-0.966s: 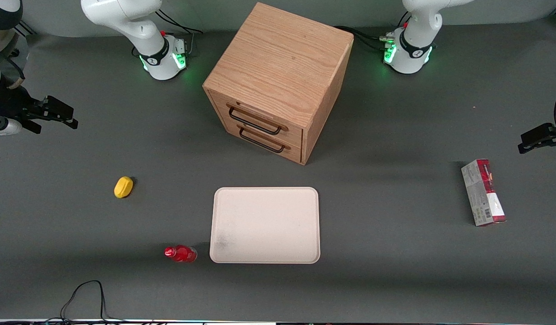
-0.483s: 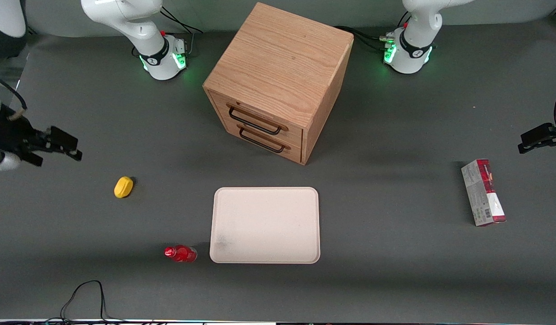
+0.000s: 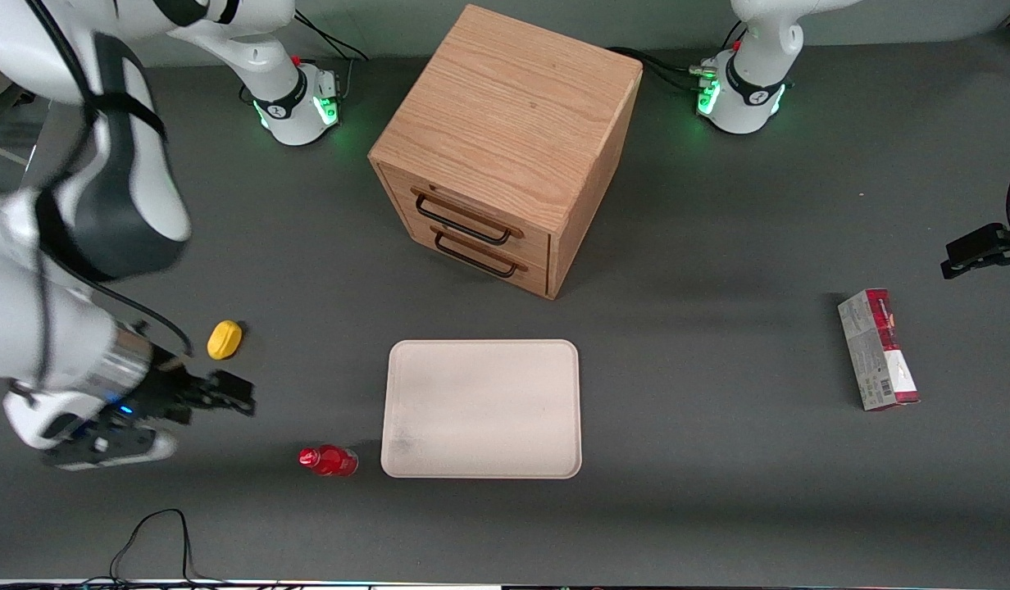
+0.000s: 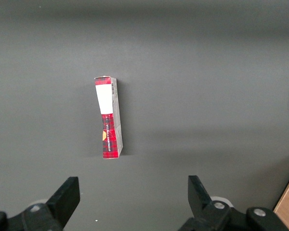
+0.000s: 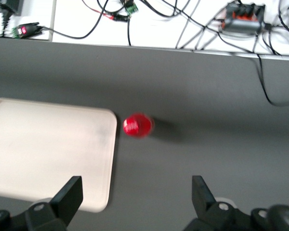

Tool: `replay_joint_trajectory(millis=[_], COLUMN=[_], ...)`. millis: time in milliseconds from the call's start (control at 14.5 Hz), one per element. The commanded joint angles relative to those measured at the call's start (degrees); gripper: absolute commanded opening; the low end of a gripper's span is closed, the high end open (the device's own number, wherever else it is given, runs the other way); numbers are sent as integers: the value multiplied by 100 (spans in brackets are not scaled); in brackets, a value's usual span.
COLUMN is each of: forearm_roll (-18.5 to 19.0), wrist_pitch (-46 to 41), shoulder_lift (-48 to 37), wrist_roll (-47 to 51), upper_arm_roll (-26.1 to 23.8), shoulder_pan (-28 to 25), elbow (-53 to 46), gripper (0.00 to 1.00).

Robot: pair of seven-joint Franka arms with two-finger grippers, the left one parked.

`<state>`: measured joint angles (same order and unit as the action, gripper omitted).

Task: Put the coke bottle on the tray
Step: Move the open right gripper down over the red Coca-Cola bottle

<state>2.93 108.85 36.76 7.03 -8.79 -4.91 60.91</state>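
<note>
The task is at its opening stage: nothing is grasped yet. The coke bottle (image 3: 329, 461) sits on the dark counter (image 3: 718, 492) just beside the tray (image 3: 481, 408), near that tray's corner with the faint grey smudge, on the side toward the working arm's end. Bottle and tray look apart, though only narrowly. The pincer (image 3: 226, 396) hangs above the counter, near the bottle but not over it, farther from the front camera than the bottle is and farther from the tray. In the right wrist view its fingers (image 5: 70, 192) stand spread wide with nothing between them, and the bottle (image 5: 137, 125) shows ahead of them beside the tray's rim (image 5: 111, 159).

Everything remains to be done, as I judge it: reach the bottle, close on it, lift it and set it onto the tray.

The tray holds nothing. The wooden drawer cabinet (image 3: 505, 147), farther from the front camera than the tray, has both drawers closed, so their contents cannot be seen.
</note>
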Motion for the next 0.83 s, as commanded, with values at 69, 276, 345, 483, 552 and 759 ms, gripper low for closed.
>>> replay_joint_trajectory(millis=[69, 276, 345, 483, 552, 759], forearm_roll=[551, 559, 560, 560, 560, 595], wrist_pitch=[881, 1225, 1383, 1700, 1719, 1693], shoulder_lift=[901, 1219, 1219, 1245, 1280, 1298], wrist_roll=[343, 281, 273, 273, 264, 142], upper_arm_roll=[-386, -387, -387, -387, -387, -387], shoulder_pan=[52, 52, 52, 52, 52, 43], elbow=[-387, -203, -2, 263, 281, 308], gripper=[100, 100, 100, 100, 100, 93])
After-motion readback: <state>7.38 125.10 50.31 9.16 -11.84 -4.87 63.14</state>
